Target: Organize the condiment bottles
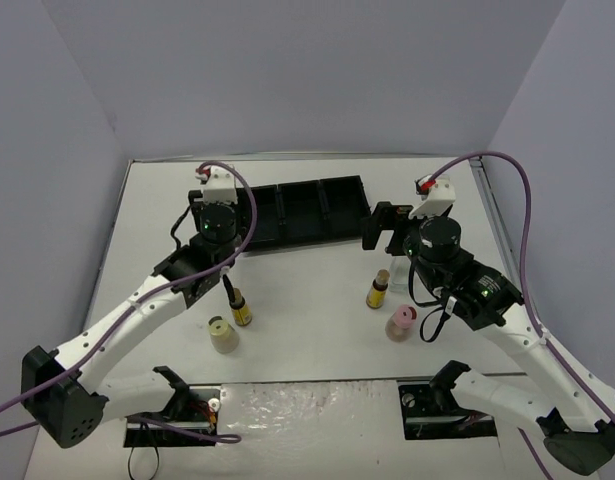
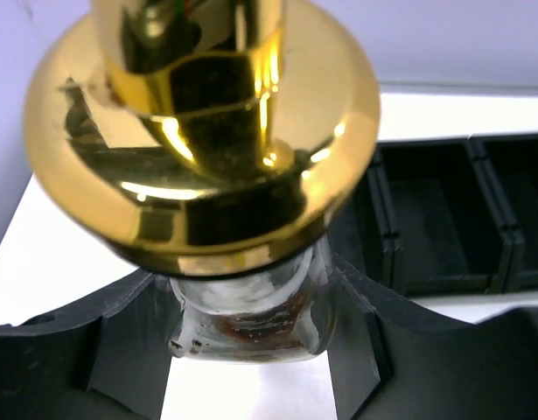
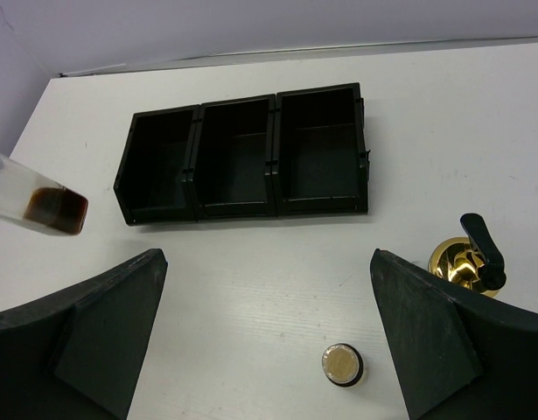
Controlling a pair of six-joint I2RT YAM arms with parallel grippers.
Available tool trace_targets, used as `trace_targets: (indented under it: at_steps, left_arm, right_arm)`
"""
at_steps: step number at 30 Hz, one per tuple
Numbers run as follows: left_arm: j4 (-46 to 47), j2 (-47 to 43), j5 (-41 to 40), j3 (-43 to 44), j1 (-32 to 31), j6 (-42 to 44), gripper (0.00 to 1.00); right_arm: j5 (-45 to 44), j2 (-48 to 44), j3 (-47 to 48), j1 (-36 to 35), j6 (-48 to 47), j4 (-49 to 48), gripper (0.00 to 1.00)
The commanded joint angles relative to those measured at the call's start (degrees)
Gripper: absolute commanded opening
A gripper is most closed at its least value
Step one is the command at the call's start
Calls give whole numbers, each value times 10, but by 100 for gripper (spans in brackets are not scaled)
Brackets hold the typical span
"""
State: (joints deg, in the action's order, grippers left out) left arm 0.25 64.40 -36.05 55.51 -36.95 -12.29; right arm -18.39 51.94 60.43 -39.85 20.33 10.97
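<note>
My left gripper (image 2: 251, 350) is shut on the neck of a tall clear glass bottle (image 2: 251, 319), right under its gold pourer top (image 2: 203, 131). In the right wrist view that bottle's base (image 3: 45, 206), with brown liquid in it, hangs above the table left of the black tray (image 3: 242, 157). My right gripper (image 3: 267, 258) stands open over bare table, holding nothing. A small amber bottle (image 3: 343, 365) stands just before it, and a second gold pourer top (image 3: 461, 262) shows beside its right finger. From above I see my left gripper (image 1: 212, 240) and right gripper (image 1: 385, 228).
The three-compartment tray (image 1: 297, 208) lies at the back middle, its compartments empty. An amber bottle (image 1: 241, 310) and a beige jar (image 1: 223, 335) stand front left. Another amber bottle (image 1: 377, 292) and a pink jar (image 1: 400, 323) stand front right.
</note>
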Motion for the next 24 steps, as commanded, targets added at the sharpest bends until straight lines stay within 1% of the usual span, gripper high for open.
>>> trace_targets:
  at_steps: [1,3,6,11,18,24]
  left_arm:
    - [54,63,23,123,9,44,0]
    - [55,100,36,145,13,50,0]
    - [60,151,64,206,34,48,0]
    - [71,233,98,272,64,45,0]
    - [105,314,140,325,87,42,0]
    - [130,364,163,351,96,38,0]
  right_arm:
    - [-21,-7,0,-4,-2,-32,100]
    - [-25,-9,1,-4,-2,-32,100]
    - [-32,-13,5,-4,-5,-28,100]
    - [-41,-8,18,-4,-16,-15,100]
    - [-42,3,27,-4,-24,-10,100]
    - [-38,11,30,-4,-28,-9,100]
